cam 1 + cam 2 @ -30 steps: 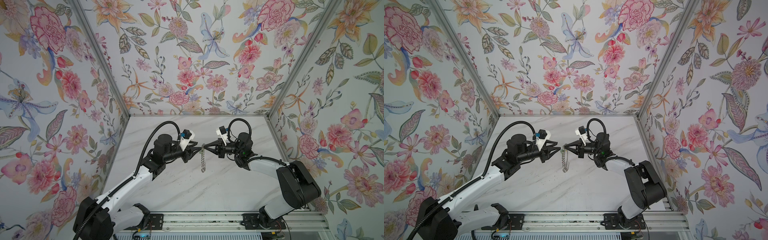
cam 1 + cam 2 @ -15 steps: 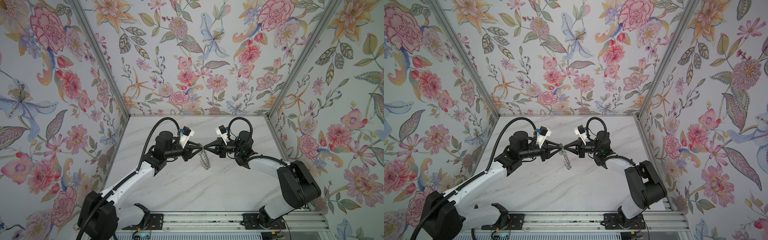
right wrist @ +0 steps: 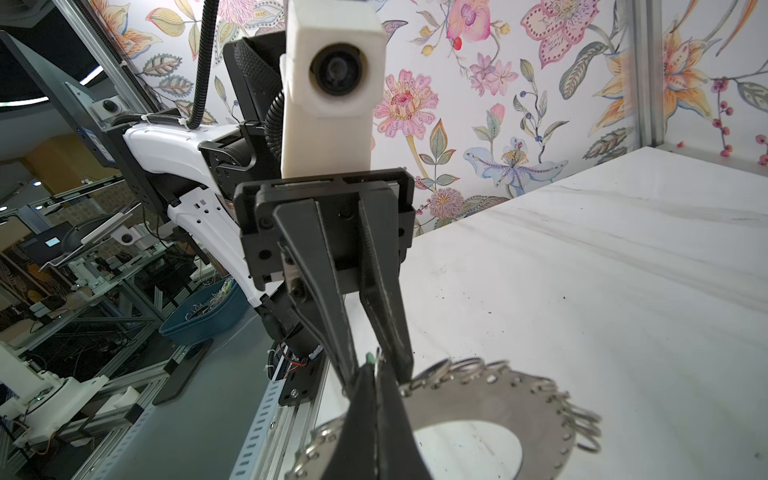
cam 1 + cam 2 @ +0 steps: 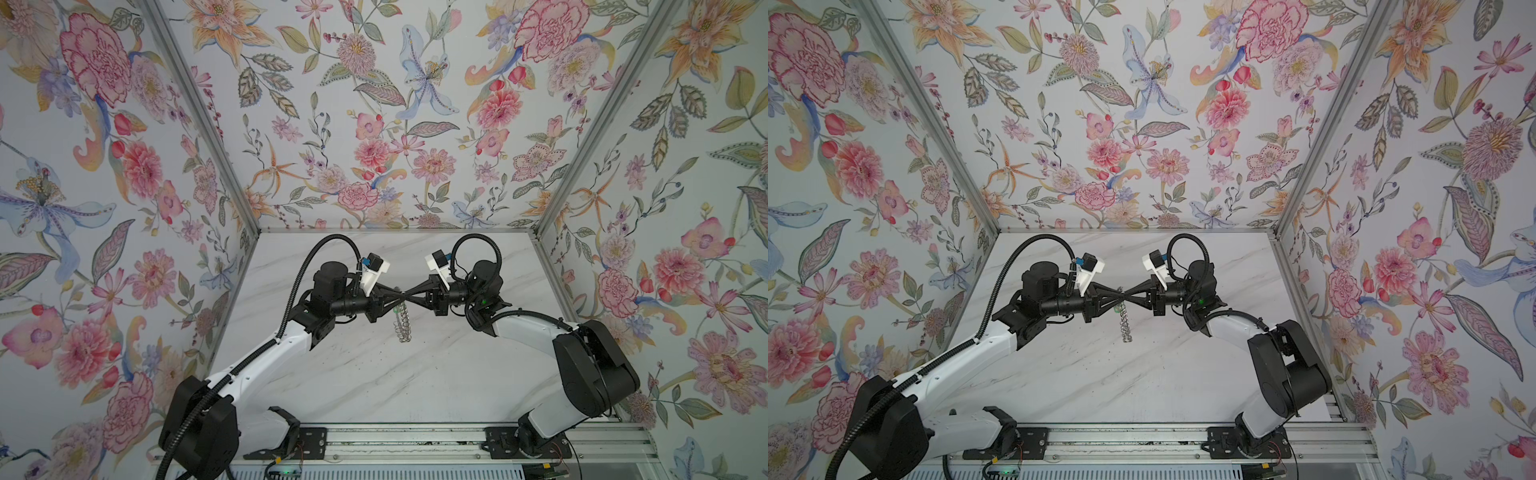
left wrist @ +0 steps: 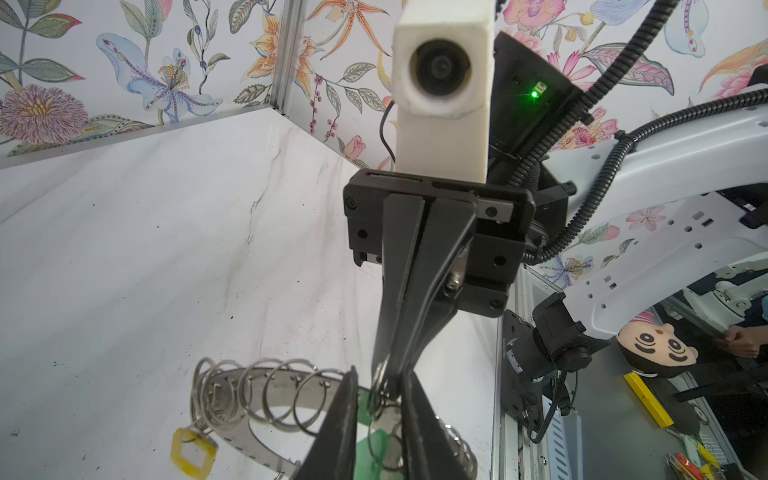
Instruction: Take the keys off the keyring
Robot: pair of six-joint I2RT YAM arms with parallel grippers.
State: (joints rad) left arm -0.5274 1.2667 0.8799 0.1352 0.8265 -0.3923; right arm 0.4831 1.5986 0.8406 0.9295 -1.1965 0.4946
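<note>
The keyring (image 4: 402, 326) hangs edge-on above the table in both top views, a grey disc (image 3: 519, 399) fringed with wire loops. My right gripper (image 3: 375, 368) is shut on one wire loop at its top rim and carries it. My left gripper (image 5: 379, 374) meets it tip to tip. Its jaws stand a narrow gap apart around that loop and the green tag (image 5: 374, 445) of one of the keys. The yellow tag (image 5: 178, 453) hangs from a loop further round the disc. I cannot make out the metal key blades.
The white marble table (image 4: 374, 374) lies below, closed in by floral walls on three sides. An aluminium rail (image 4: 415, 440) with both arm bases runs along the front edge. A blue bin (image 3: 199, 316) stands outside the cell.
My left gripper has stayed nearly in place, and its jaws have narrowed. The hanging keyring has swung slightly; the right gripper stays shut and has moved a little left and up.
</note>
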